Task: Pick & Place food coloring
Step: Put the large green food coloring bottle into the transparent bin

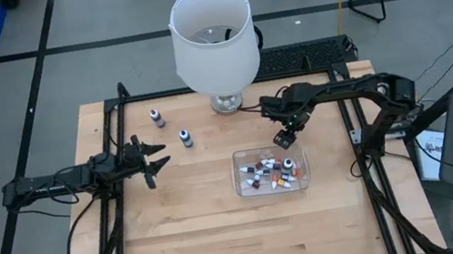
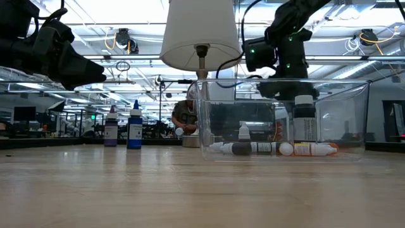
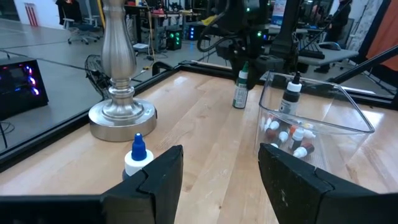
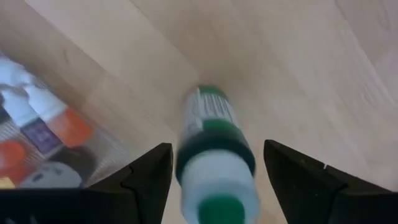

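Green-capped little dropper bottle [image 4: 214, 162] standing on the pale wooden tabletop [image 1: 195, 215] just beside the clear plastic tub [image 1: 302, 181] of small bottles [image 1: 271, 173], right hand [image 1: 285, 138] spread wide around it without touching, left hand [image 1: 154, 157] half apart, empty, near a blue-capped and a purple-capped bottle.

Green-and-white bottle [image 4: 214, 158], blue-capped bottle [image 3: 137, 154], clear tub [image 1: 240, 180], white lampshade [image 1: 212, 42]
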